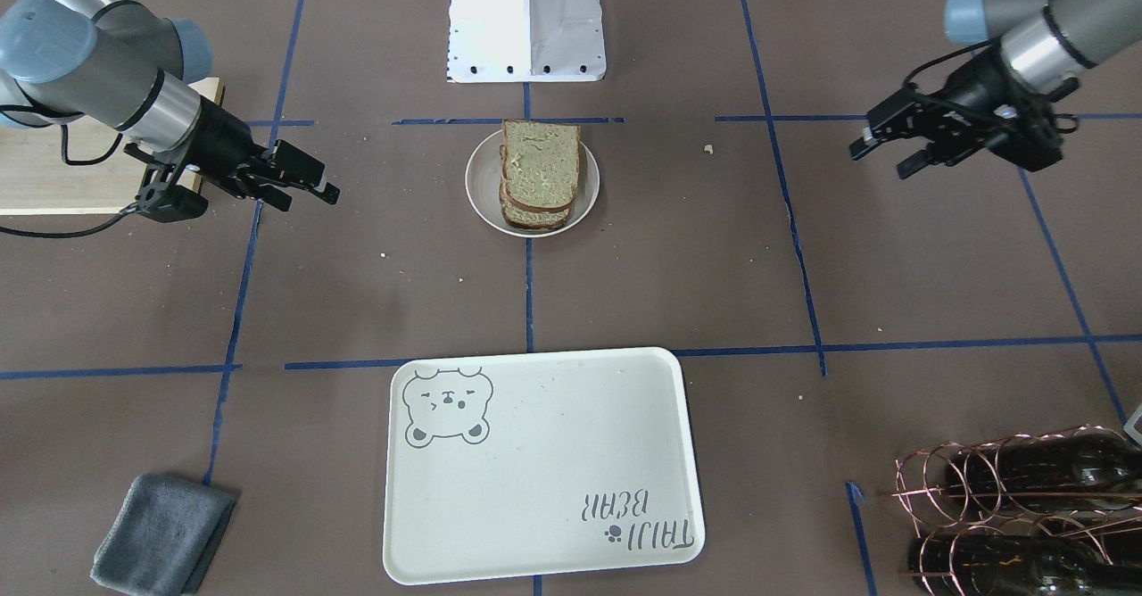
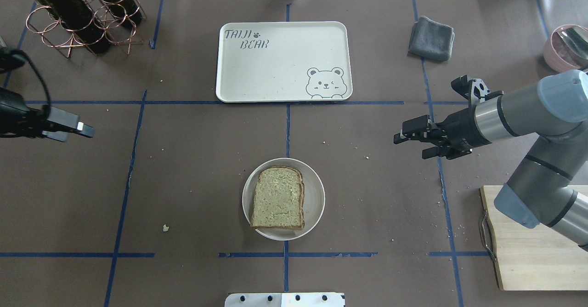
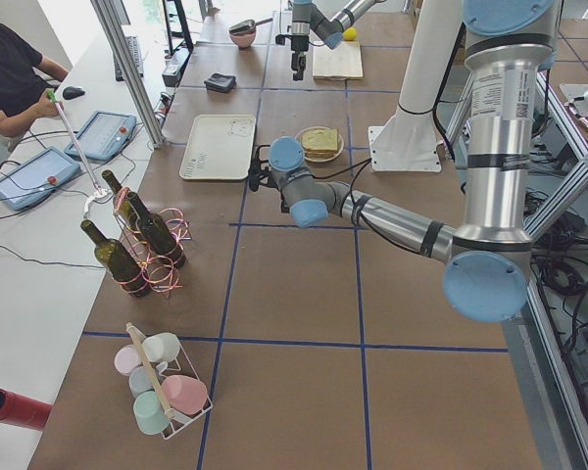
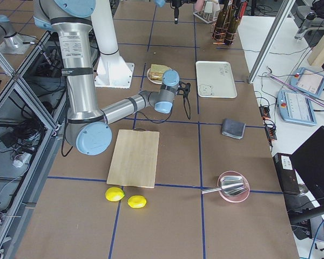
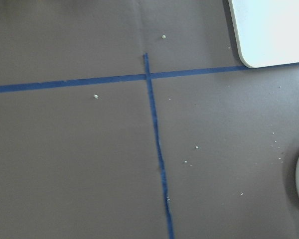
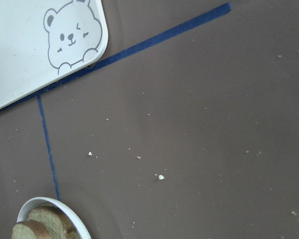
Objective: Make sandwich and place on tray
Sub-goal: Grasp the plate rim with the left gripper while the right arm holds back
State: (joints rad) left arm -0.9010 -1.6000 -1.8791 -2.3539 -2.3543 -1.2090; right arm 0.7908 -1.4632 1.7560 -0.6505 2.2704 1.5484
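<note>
A stack of greenish-tan bread slices [image 2: 279,199] with dark crust lies on a small round white plate [image 2: 317,192] at the table's middle; it also shows in the front view [image 1: 540,172]. No fried egg is in view. The cream tray [image 2: 275,63] with the bear drawing lies empty beyond the plate, also in the front view [image 1: 535,471]. My left gripper [image 2: 79,134] is open and empty, hovering far left of the plate. My right gripper [image 2: 410,146] is open and empty, hovering right of the plate.
Wine bottles in a copper rack [image 2: 78,17] stand at the far left. A folded grey cloth [image 2: 432,38] lies right of the tray. A wooden cutting board [image 2: 523,242] lies near right, under my right arm. A pink bowl [image 2: 565,47] sits far right.
</note>
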